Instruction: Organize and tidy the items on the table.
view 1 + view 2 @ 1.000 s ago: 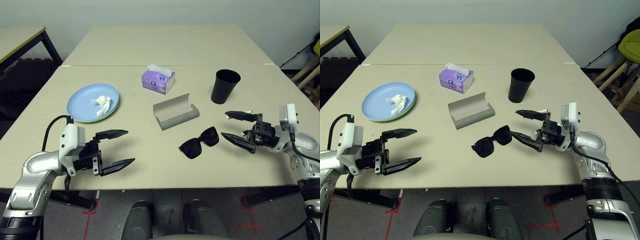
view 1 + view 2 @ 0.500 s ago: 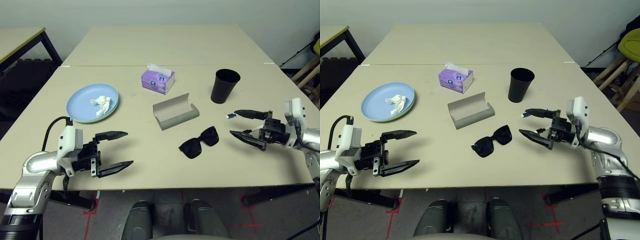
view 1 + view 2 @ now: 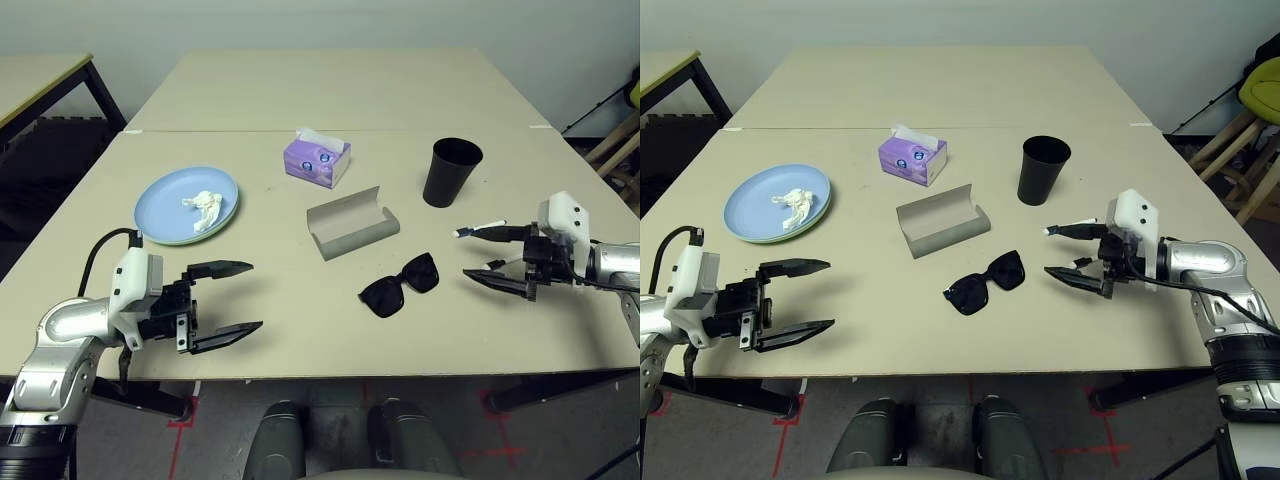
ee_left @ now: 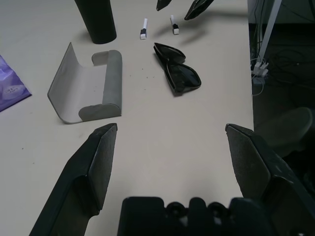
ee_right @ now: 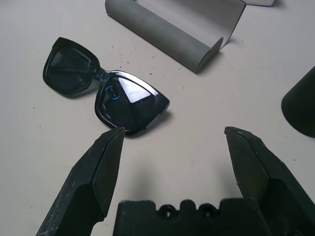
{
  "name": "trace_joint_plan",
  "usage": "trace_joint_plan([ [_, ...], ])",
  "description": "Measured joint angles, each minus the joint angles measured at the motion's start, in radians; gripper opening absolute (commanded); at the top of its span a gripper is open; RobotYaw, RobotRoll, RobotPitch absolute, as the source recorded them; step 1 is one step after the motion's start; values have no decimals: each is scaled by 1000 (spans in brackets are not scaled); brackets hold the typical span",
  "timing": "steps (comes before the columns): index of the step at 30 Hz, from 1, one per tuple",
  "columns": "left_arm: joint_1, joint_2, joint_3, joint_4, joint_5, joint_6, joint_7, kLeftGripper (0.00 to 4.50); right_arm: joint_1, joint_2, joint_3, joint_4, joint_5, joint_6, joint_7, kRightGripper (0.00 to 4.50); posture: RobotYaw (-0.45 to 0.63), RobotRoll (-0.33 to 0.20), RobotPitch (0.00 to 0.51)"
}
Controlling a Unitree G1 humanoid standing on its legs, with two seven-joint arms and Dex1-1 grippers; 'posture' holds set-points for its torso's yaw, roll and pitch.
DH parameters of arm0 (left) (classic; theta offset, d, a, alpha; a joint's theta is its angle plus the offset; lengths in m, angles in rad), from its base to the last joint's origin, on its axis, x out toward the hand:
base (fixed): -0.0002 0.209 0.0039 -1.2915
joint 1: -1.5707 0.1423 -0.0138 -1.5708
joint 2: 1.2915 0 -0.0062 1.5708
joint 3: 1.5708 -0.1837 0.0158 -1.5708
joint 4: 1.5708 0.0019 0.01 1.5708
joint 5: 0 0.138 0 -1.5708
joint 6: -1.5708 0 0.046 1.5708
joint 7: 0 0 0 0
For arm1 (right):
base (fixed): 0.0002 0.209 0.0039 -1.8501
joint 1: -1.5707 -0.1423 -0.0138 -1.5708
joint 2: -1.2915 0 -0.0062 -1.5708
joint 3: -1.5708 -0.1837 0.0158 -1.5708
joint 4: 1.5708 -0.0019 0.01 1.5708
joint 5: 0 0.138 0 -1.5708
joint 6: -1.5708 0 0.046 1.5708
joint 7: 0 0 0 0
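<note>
On the table (image 3: 300, 300) a crumpled white tissue (image 3: 204, 203) lies on a light blue plate (image 3: 187, 204), which is stacked on a pale green one. The purple tissue box (image 3: 316, 160) stands behind the open grey glasses case (image 3: 352, 222). Black sunglasses (image 3: 399, 284) lie in front of the case, and the black tumbler (image 3: 449, 172) stands upright to the right. My right gripper (image 3: 466, 254) is open, right of the sunglasses, over two white pens (image 4: 144, 28). My left gripper (image 3: 255, 296) is open and holds nothing near the front left edge.
A second beige tabletop (image 3: 330, 85) adjoins at the back. A separate black-legged table (image 3: 40, 80) stands far left. A stool with a yellow seat (image 3: 1260, 95) is off the table's right side.
My right gripper has drawn back to the right, away from the sunglasses, and its wrist has turned. The left gripper has barely shifted.
</note>
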Motion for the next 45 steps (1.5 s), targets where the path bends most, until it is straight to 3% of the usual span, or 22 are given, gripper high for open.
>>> trace_joint_plan([
  [8,-8,5,3,0,0,63,64,4478,-6,-2,0,-30,-3,13,0,4500,75,0,50],
  [16,3,5,8,-3,0,73,78,4478,-112,-45,1,-127,-19,112,-20,4500,79,0,58],
  [21,15,4,13,-2,-3,40,47,4478,-122,-49,20,-155,-22,131,-16,4500,82,0,62],
  [45,46,-80,61,-43,-168,38,48,4478,-125,-53,75,-200,-31,138,14,4500,80,0,75],
])
